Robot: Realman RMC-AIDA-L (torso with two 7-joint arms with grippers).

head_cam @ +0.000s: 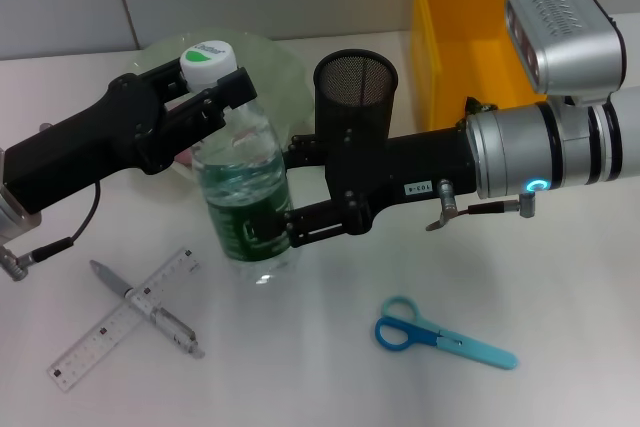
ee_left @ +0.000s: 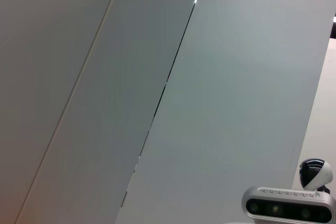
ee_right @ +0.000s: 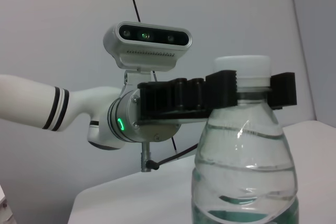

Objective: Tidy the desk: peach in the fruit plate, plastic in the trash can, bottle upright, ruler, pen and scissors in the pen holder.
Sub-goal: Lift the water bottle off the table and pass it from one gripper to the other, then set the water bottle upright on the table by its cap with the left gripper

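Two grippers meet on one water bottle [head_cam: 243, 187], which is held upright above the white desk [head_cam: 330, 367] in front of the pale green fruit plate [head_cam: 275, 67], its white-and-green cap [head_cam: 208, 57] uppermost and a green label around its lower body. Left gripper [head_cam: 215, 92]: reaching in from the left edge of the head view, its black fingers closed on the bottle's neck just under the cap; the right wrist view shows the same gripper [ee_right: 252, 90] clamped on either side of the neck below the white cap [ee_right: 242, 69]. Right gripper [head_cam: 290, 192]: extending from the right, one finger behind the bottle and one in front across the label, closed on the lower body. Black mesh pen holder [head_cam: 356, 87]: upright, just behind the right gripper and beside the plate. Yellow bin [head_cam: 470, 27]: at the back right, partly hidden by the right arm. Clear ruler [head_cam: 125, 319] and silver pen [head_cam: 148, 307]: lying crossed on the desk at the front left, near the bottle's base. Blue scissors [head_cam: 440, 335]: flat on the desk at the front right, blades shut, well apart from the pen holder. Left wrist view: grey wall panels and a camera housing [ee_left: 289, 208] only.
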